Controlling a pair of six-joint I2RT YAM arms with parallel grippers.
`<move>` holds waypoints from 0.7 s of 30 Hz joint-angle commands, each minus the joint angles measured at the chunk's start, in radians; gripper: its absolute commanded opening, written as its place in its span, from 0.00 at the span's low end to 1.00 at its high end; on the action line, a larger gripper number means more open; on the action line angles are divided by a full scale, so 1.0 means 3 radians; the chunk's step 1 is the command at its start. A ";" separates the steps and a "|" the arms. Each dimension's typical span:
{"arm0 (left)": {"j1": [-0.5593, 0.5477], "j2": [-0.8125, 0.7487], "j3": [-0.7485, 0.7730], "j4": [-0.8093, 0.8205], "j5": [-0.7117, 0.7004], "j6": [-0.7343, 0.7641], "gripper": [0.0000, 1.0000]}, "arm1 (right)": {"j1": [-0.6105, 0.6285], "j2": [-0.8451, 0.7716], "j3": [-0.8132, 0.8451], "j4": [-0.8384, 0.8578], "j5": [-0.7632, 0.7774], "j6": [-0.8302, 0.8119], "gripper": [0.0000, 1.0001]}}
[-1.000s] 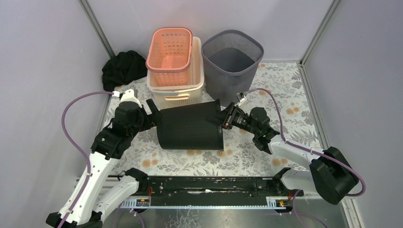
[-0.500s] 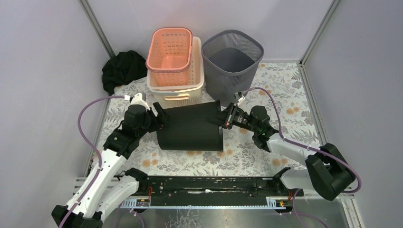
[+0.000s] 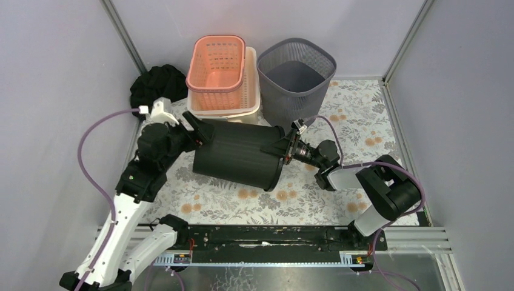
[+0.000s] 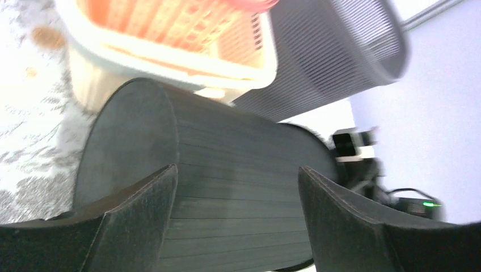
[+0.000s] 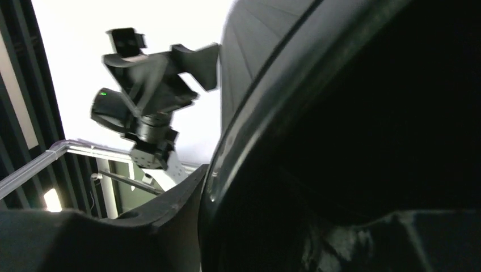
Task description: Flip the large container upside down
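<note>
Bin (image 3: 236, 159), large and black, is lying on its side on the table (image 3: 363, 115), with its long axis running left to right and sloping slightly. The closed bottom is pointing toward the left jaws, which are standing wide apart at that end and holding nothing. The open mouth is facing the right jaws, which are pinching the rim (image 3: 276, 173), one finger inside. Each end is having its own jaws close by, so the turning is probably depending on the rim hold.
</note>
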 commanded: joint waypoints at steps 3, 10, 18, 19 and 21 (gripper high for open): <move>-0.0037 0.0137 0.0699 -0.0097 0.0370 -0.0030 0.84 | 0.0136 -0.0255 0.0260 -0.1046 -0.0097 -0.0601 0.58; -0.0038 0.0275 0.0647 0.0122 0.0591 -0.0101 0.84 | 0.0154 -0.0380 0.0202 -0.1990 0.0074 -0.1210 0.56; -0.0011 0.0230 0.0541 -0.0455 -0.0026 0.0203 0.96 | 0.0149 0.0196 -0.0021 -0.0428 -0.0197 -0.0487 0.17; 0.0003 0.0186 0.0465 -0.0479 -0.0082 0.0231 0.99 | 0.0149 0.0226 -0.0013 -0.0371 -0.0220 -0.0447 0.17; 0.0075 0.0089 0.0256 -0.0479 -0.0150 0.0267 1.00 | 0.0148 0.0231 -0.0008 -0.0326 -0.0256 -0.0419 0.17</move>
